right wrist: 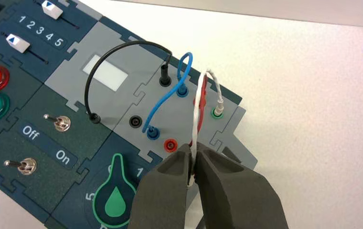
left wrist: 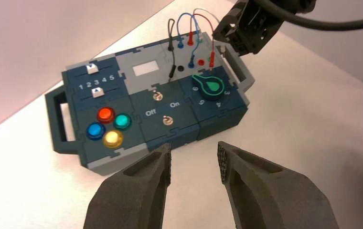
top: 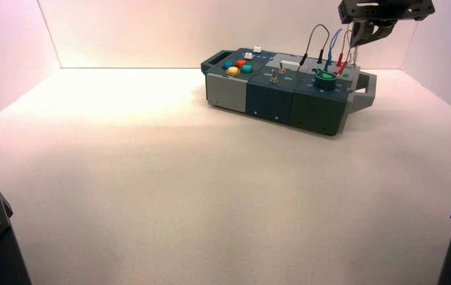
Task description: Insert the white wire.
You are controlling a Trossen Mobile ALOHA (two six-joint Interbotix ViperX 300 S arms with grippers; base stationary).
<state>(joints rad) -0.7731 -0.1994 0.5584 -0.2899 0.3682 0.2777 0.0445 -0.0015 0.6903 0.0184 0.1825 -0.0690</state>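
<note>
The white wire [right wrist: 197, 119] arches over the grey socket panel at the box's right end. One plug sits in the green-ringed socket [right wrist: 216, 112]. My right gripper [right wrist: 193, 155] is shut on the wire's other leg, just above the panel beside the empty red socket [right wrist: 170, 145]. The wire's lower tip is visible between the fingers. A red wire [right wrist: 203, 112] runs close behind the white one. In the high view the right gripper [top: 359, 37] hangs over the box's far right corner. My left gripper [left wrist: 195, 152] is open and empty, held back in front of the box.
The box [top: 270, 98] stands at the far right of the table. On the panel are a blue wire [right wrist: 163, 102], a black wire [right wrist: 117, 47] and an empty black socket [right wrist: 135, 121]. A green knob [right wrist: 115, 198], two toggle switches [right wrist: 61, 122], sliders and coloured buttons [left wrist: 107, 125] lie nearby.
</note>
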